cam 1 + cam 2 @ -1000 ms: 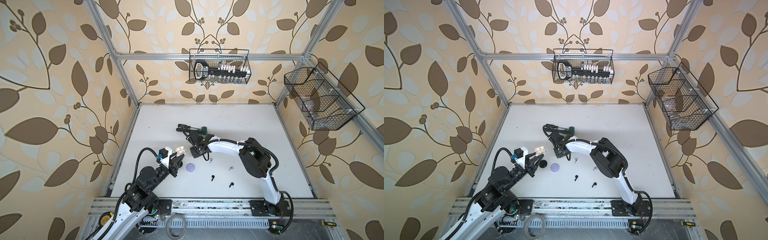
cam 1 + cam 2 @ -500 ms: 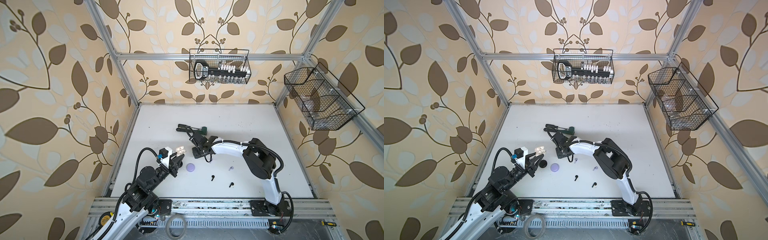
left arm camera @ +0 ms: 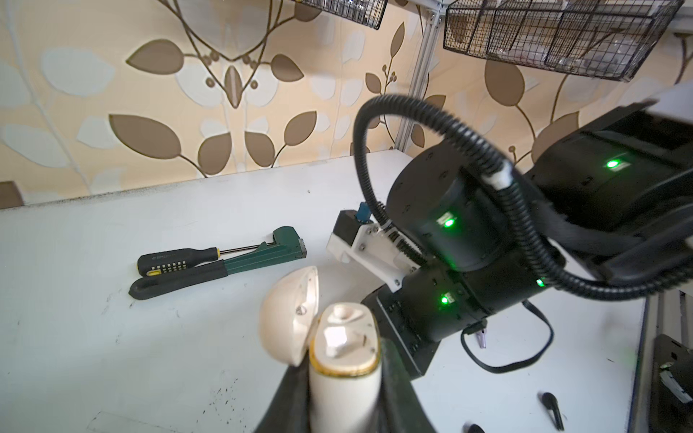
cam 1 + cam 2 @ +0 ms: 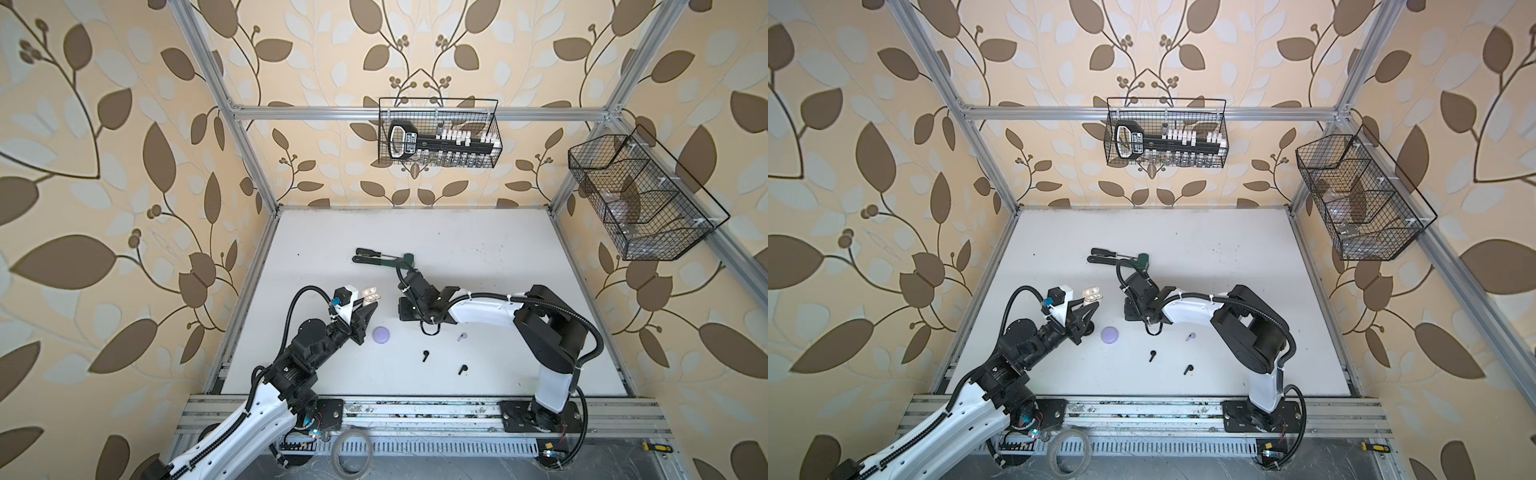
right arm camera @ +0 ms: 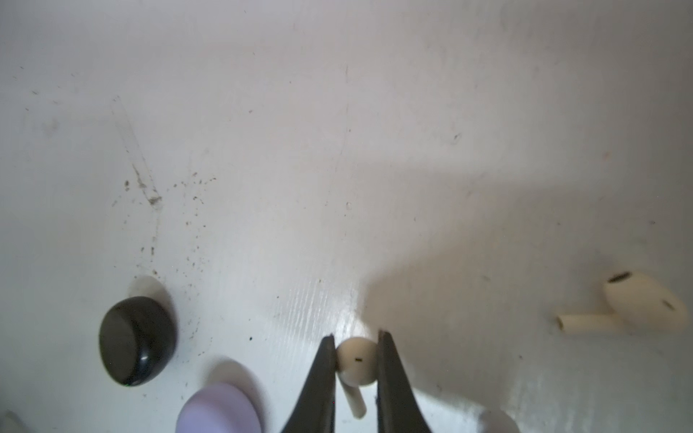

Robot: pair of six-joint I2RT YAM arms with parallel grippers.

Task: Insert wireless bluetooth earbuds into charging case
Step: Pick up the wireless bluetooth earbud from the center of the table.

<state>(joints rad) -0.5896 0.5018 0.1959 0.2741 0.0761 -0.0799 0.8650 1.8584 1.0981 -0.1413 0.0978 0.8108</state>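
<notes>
My left gripper (image 4: 370, 308) (image 3: 343, 360) is shut on a cream charging case (image 4: 371, 295) (image 3: 343, 378), held upright with its lid (image 3: 288, 318) open. My right gripper (image 5: 356, 334) is shut on a white earbud (image 5: 355, 361) just above or on the table; in both top views the wrist hides its jaws. A second white earbud (image 5: 637, 307) lies on the table to one side. Two black earbuds (image 4: 425, 355) (image 4: 461, 368) and a lilac earbud (image 4: 460, 336) lie near the front of the table.
A closed lilac case (image 4: 381, 335) (image 5: 219, 410) and a black case (image 5: 137, 341) sit between the arms. A screwdriver and a green pipe wrench (image 4: 384, 258) lie behind the right wrist. Wire baskets hang on the back wall (image 4: 438, 139) and the right wall (image 4: 640, 199).
My right gripper has shut on the white earbud, and its arm has shifted slightly. The left arm and the case have moved slightly to the right.
</notes>
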